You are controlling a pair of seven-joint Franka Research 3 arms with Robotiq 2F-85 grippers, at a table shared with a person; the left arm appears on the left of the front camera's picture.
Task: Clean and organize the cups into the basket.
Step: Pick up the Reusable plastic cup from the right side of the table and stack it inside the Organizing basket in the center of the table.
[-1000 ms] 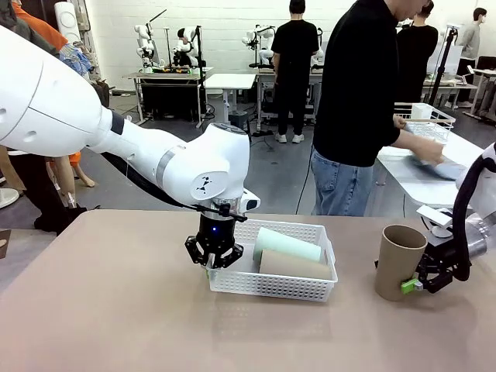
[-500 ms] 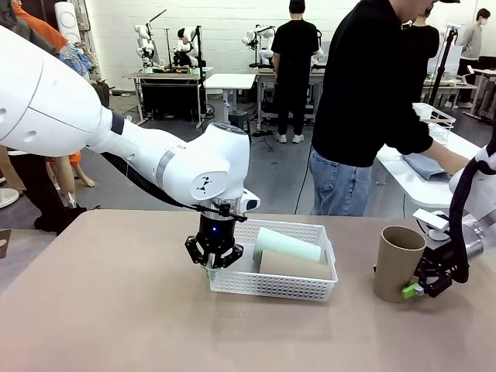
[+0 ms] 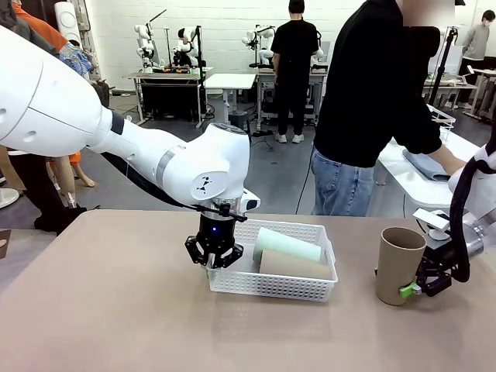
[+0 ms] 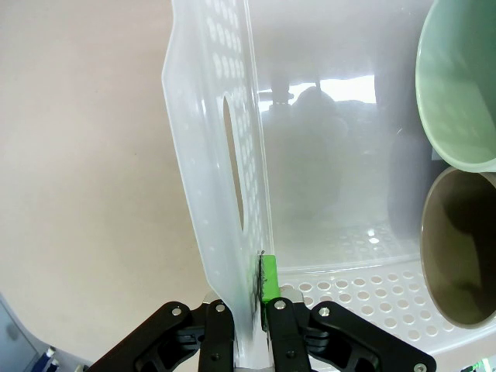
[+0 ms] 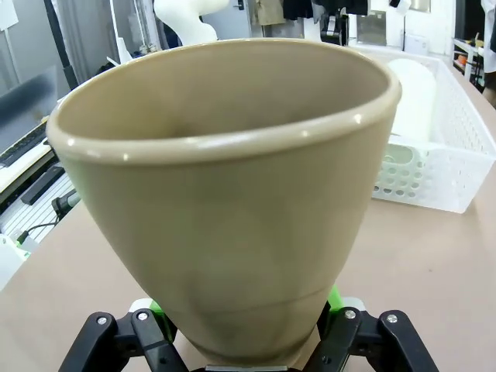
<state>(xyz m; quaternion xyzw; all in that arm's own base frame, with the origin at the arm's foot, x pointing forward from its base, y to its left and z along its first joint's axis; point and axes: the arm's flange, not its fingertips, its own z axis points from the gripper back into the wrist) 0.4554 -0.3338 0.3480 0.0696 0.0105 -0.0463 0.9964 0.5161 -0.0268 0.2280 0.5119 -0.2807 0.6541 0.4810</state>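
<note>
The white basket sits mid-table with a mint green cup and a tan cup lying side by side in it. My left gripper is shut on the basket's left end wall, pinching it just below the handle cut-out, with the mint cup and tan cup at the right. Another tan cup stands upright at the right. My right gripper holds its base; in the right wrist view the green pads press both sides of this cup, gripper.
A person in a black top stands at the far side, turned toward a side table at the right with a blue cloth on it. Bare tabletop lies left of and in front of the basket.
My right gripper's jaws have closed in on the standing tan cup's base. The person's hands have shifted at the side table. My left arm and the basket have not moved.
</note>
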